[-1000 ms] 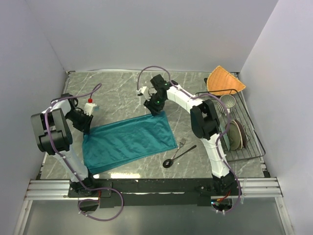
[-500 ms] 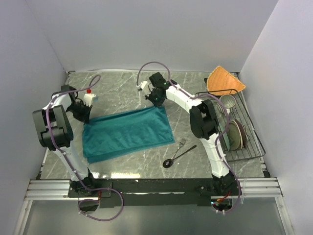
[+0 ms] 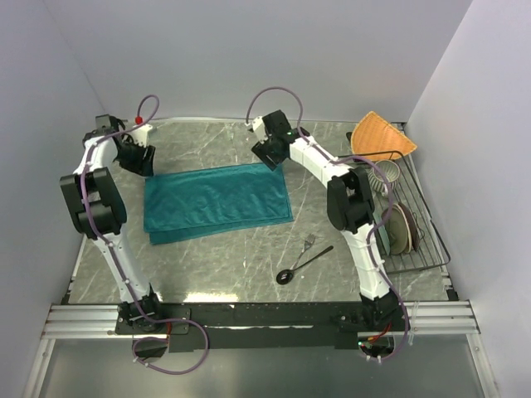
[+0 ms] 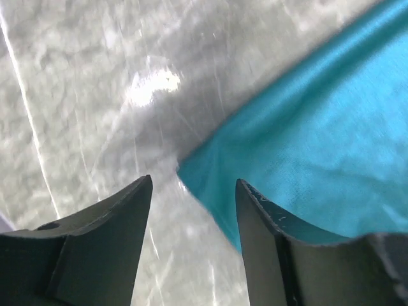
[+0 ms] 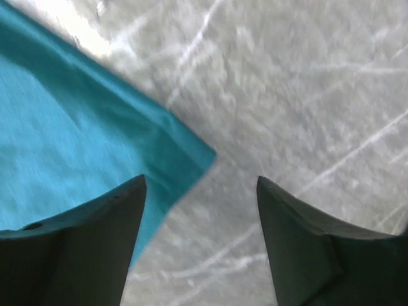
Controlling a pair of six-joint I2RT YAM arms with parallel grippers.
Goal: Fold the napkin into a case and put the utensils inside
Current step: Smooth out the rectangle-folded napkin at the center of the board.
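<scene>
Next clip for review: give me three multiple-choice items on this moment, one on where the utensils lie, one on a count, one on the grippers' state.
1. Relative to the napkin, where do the fork and spoon lie?
A. on top of it
B. beside it on the bare table
C. wrapped inside it

2. How many utensils are on the table?
A. one
B. two
C. four

3. The left gripper and right gripper are:
A. both shut on cloth
B. both open, each over a napkin corner
C. one open, one shut

Key:
1 B, both lie on marble, apart from the napkin.
2 B, one fork and one spoon.
3 B, each wrist view shows parted fingers with a flat corner between them.
</scene>
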